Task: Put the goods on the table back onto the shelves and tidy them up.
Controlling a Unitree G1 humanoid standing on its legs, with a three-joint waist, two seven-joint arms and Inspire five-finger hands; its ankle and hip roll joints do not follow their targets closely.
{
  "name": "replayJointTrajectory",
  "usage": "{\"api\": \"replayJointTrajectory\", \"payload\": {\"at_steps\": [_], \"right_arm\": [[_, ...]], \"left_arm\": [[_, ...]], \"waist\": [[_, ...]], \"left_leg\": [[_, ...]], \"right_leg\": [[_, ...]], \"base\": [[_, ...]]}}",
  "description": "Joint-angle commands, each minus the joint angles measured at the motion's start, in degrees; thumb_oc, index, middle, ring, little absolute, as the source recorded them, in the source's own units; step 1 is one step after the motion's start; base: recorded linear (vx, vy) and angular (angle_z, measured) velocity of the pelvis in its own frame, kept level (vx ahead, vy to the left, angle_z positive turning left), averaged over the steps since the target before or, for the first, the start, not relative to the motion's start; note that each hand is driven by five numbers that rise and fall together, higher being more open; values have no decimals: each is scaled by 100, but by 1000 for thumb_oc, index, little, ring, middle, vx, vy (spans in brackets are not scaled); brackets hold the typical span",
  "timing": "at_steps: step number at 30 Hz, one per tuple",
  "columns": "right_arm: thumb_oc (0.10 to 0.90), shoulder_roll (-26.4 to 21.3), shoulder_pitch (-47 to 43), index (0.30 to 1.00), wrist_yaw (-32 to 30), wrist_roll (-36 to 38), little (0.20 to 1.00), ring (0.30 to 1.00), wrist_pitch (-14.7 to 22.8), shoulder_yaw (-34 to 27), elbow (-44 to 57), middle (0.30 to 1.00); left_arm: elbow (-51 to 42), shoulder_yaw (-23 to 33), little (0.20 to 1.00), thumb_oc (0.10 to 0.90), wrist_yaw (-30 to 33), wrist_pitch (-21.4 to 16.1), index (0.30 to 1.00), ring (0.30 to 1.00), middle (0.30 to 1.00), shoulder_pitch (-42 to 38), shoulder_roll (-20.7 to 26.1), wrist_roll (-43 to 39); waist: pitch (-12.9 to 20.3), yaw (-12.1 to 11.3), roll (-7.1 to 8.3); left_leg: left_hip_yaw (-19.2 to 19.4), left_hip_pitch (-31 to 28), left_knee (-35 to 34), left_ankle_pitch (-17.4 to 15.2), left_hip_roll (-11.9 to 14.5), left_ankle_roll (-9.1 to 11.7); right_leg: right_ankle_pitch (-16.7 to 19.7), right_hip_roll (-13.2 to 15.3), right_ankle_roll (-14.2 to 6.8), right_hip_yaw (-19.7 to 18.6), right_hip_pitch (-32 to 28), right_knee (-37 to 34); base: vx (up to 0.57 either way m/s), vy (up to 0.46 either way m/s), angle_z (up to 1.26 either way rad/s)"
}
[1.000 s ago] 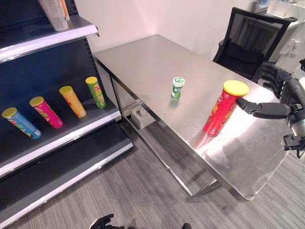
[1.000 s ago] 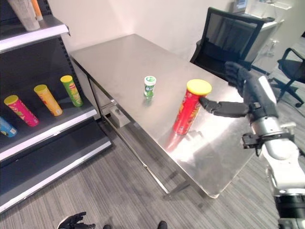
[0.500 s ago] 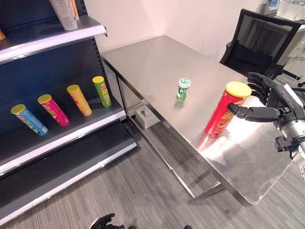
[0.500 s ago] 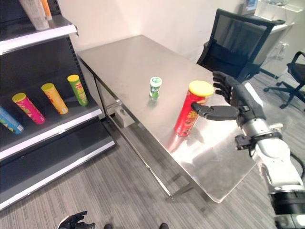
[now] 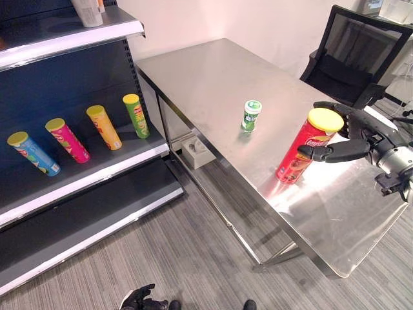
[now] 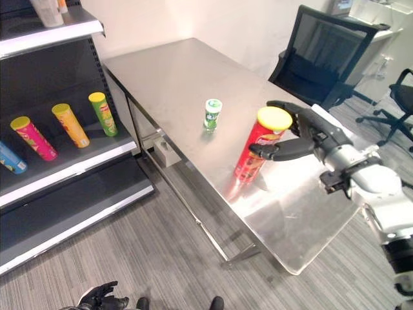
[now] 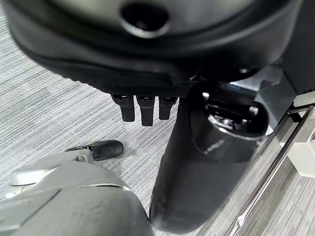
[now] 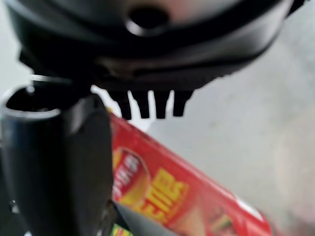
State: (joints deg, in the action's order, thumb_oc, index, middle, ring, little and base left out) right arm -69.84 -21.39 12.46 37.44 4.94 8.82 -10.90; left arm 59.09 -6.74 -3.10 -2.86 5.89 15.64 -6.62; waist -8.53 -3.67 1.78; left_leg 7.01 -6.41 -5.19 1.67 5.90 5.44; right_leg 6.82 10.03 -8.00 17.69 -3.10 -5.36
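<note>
Standing upright – red can (image 5: pixel 301 150) between open right hand (image 5: pixel 361 137) thumb, fingers (image 6: pixel 288 106).

The right hand (image 6: pixel 308 132) reaches out with fingers spread, thumb extended; left hand (image 5: pixel 137 299) hangs low.

Bare stainless-steel table (image 5: pixel 213 77): tall red crisp tube with yellow lid (image 5: pixel 302 150) upright near front edge; small green-and-white canister (image 5: pixel 250 115) upright mid-table. Dark shelf unit's middle shelf (image 5: pixel 90 171): four crisp tubes standing side by side — blue (image 5: pixel 31 154), pink (image 5: pixel 67 140), orange (image 5: pixel 104 127), green (image 5: pixel 136 116).
</note>
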Motion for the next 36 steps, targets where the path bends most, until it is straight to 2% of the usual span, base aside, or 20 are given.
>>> {"api": "replayJointTrajectory", "payload": {"at_steps": [1,12,13,14,15,16,18,22,26,29,30,33,34,35,36], "right_arm": [[800,-315,-1020,900,-152,425,900,900,382,221,6,900],[800,-462,-1599,900,-134,389,900,900,326,971,-35,900],[772,-472,-1644,858,-134,377,858,858,299,1041,-63,858],[598,-496,-1691,596,-125,354,596,596,292,1114,-72,596],[449,-558,-1754,373,-115,266,373,373,251,1262,-104,373],[400,-602,-1786,300,-92,250,300,300,236,1336,-106,300],[400,-738,-1898,300,-46,176,300,300,211,1539,-90,300],[400,-842,-1887,300,-62,84,300,300,226,1577,-93,300],[400,-742,-1642,300,-145,31,300,300,250,1302,-90,300],[400,-516,-1346,300,-296,23,300,300,319,841,-62,300],[400,-175,-1127,300,-487,35,300,300,415,386,1,300],[400,343,-733,300,-756,-13,300,300,529,-366,238,300],[400,648,-708,300,-912,-62,300,300,609,-633,398,300],[400,656,-668,300,-917,-69,300,300,601,-669,420,300],[400,1046,-712,300,-1197,-248,300,300,764,-962,731,300]], "left_arm": [[321,-568,900,800,-76,-176,900,900,900,-6,266,170],[351,-598,900,800,-45,-180,900,900,900,-33,297,148],[350,-604,900,800,-46,-180,900,900,900,-20,297,148],[355,-601,900,800,-43,-178,900,900,900,-19,299,145],[363,-604,900,800,-43,-173,900,900,900,-13,302,135],[356,-594,900,800,-45,-175,900,900,900,-6,302,128],[372,-597,900,800,-40,-186,900,900,900,-10,303,122],[398,-586,900,800,-18,-196,900,900,900,-7,295,129],[393,-553,900,800,-2,-190,900,900,900,1,289,112],[357,-488,900,800,33,-199,900,900,900,-20,287,53],[309,-408,900,800,65,-194,900,900,900,-20,281,32],[182,-313,900,800,69,-177,900,900,900,22,328,-35],[125,-244,900,800,74,-166,900,900,900,57,330,-84],[121,-252,900,800,73,-164,900,900,900,58,342,-84],[25,-132,900,800,96,-135,900,900,900,131,340,-203]], "waist": [[356,-146,341],[333,-164,398],[327,-169,402],[323,-170,406],[318,-174,418],[312,-169,421],[302,-160,433],[300,-136,426],[307,-110,408],[309,-98,374],[310,-90,322],[324,-151,280],[343,-188,234],[342,-194,242],[367,-283,179]], "left_leg": [[111,233,19,-171,39,131],[122,237,19,-171,56,149],[117,238,19,-172,56,151],[115,236,19,-173,57,152],[117,233,19,-173,57,157],[115,236,19,-171,57,157],[113,239,19,-170,53,159],[111,223,19,-175,53,161],[111,202,19,-182,56,155],[107,185,19,-191,63,148],[96,172,19,-200,73,138],[55,164,19,-200,94,136],[17,158,19,-194,116,141],[14,156,19,-194,118,143],[-108,166,19,-146,195,169]], "right_leg": [[-118,306,-386,95,-278,36],[-115,310,-390,97,-259,36],[-114,312,-390,101,-265,36],[-115,312,-390,104,-267,36],[-113,310,-391,101,-266,36],[-113,309,-393,101,-264,36],[-114,310,-396,102,-264,36],[-119,307,-397,99,-277,36],[-129,306,-394,96,-286,36],[-145,301,-388,79,-293,36],[-171,292,-381,70,-305,36],[-226,266,-361,94,-344,36],[-276,233,-330,95,-373,36],[-278,231,-329,99,-377,36],[-386,135,-258,115,-428,36]], "base": [[0,0,0],[0,0,0],[0,0,0],[0,0,0],[0,0,0],[0,0,0],[0,0,0],[0,0,0],[0,0,0],[-3,-10,0],[-11,-41,-1],[-9,-78,-2],[-2,-77,5],[-4,-178,9],[-9,-175,15]]}}
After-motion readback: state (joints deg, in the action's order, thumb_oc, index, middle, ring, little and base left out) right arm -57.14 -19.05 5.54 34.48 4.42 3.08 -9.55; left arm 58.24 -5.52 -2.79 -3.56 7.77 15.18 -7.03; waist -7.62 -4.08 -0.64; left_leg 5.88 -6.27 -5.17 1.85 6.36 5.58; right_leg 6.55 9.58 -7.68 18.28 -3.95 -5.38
